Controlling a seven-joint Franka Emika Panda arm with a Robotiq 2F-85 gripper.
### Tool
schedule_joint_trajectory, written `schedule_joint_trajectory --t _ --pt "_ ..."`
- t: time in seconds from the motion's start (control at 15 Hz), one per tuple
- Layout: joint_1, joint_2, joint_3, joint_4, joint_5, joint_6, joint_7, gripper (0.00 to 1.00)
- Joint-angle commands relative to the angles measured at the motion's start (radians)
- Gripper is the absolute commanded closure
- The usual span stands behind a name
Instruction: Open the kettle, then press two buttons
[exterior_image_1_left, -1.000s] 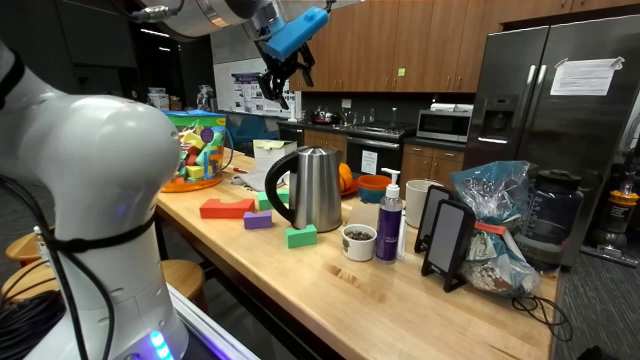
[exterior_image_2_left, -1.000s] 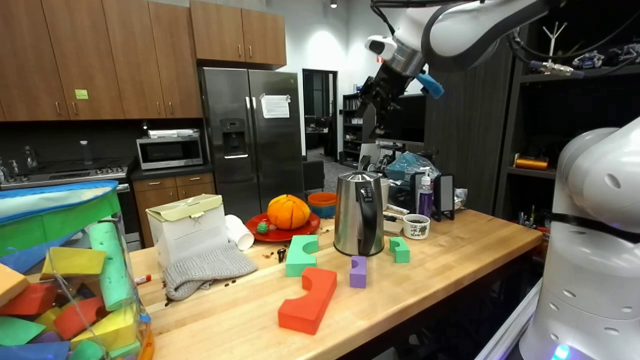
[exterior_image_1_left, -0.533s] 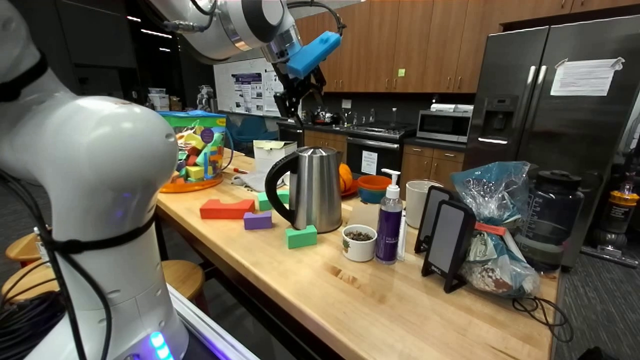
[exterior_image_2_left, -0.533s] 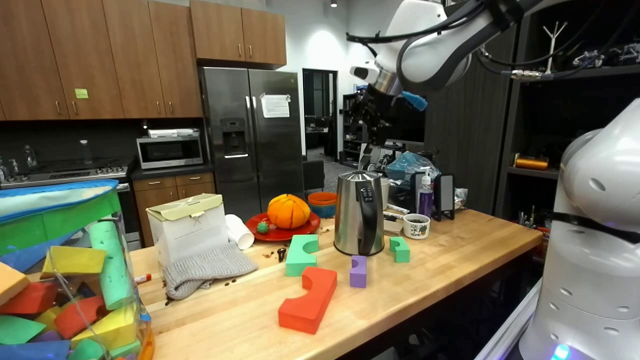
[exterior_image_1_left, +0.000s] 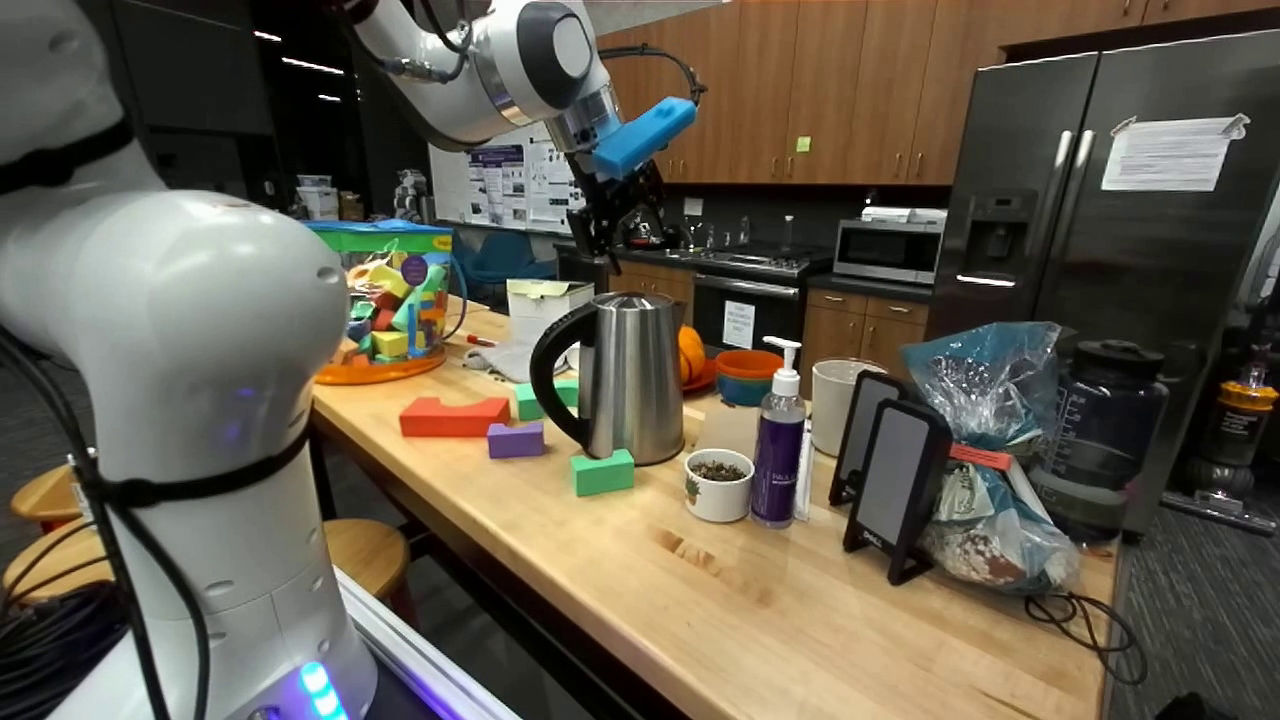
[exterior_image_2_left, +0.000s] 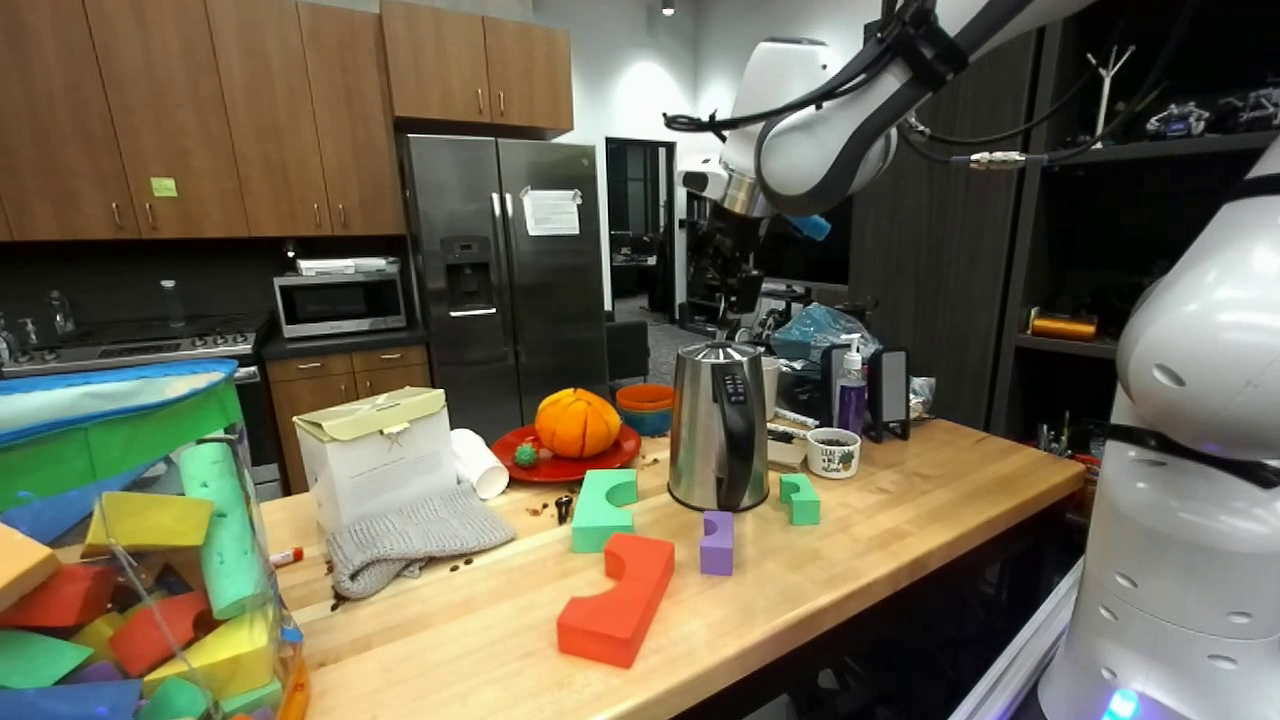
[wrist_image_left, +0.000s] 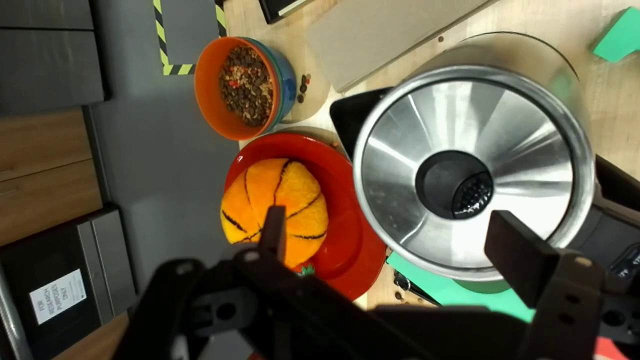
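Note:
The silver kettle (exterior_image_1_left: 640, 380) stands upright on the table in both exterior views (exterior_image_2_left: 692, 430). Its black handle (exterior_image_2_left: 740, 430) has a small button panel (exterior_image_2_left: 735, 386) near the top. In the wrist view the kettle's round silver top (wrist_image_left: 395, 175) is seen from above, with a dark round recess (wrist_image_left: 437, 182) in its middle; the handle (wrist_image_left: 605, 225) is cut by the right edge. The top sits on the body. My gripper (wrist_image_left: 392, 237) is open and empty. One finger shows over the kettle's top, one over the pumpkin. In both exterior views the gripper (exterior_image_1_left: 636, 235) hangs above the kettle (exterior_image_2_left: 738, 290), apart from it.
Red (exterior_image_2_left: 620, 600), purple (exterior_image_2_left: 716, 543) and green (exterior_image_2_left: 603, 510) blocks lie around the kettle. A red plate (wrist_image_left: 350, 250) with an orange pumpkin (wrist_image_left: 300, 200) and stacked bowls (wrist_image_left: 210, 95) stand beyond it. A white cup (exterior_image_1_left: 718, 490) and a purple pump bottle (exterior_image_1_left: 778, 450) stand near.
The gripper has come down and closer over the kettle, moving right in one of the exterior views and left in the opposite one. The kettle and the other objects have not moved.

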Motion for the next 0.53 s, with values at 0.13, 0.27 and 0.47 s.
schedule_joint_trajectory --t 0.13,0.27,0.47 --pt "-0.022 0.030 0.018 0.036 0.038 -0.025 0.030 0.00" --pt "-0.019 0.034 0.017 0.040 0.055 -0.039 0.036 0.00" --pt "-0.022 0.033 0.025 0.039 0.067 -0.066 0.055 0.00"
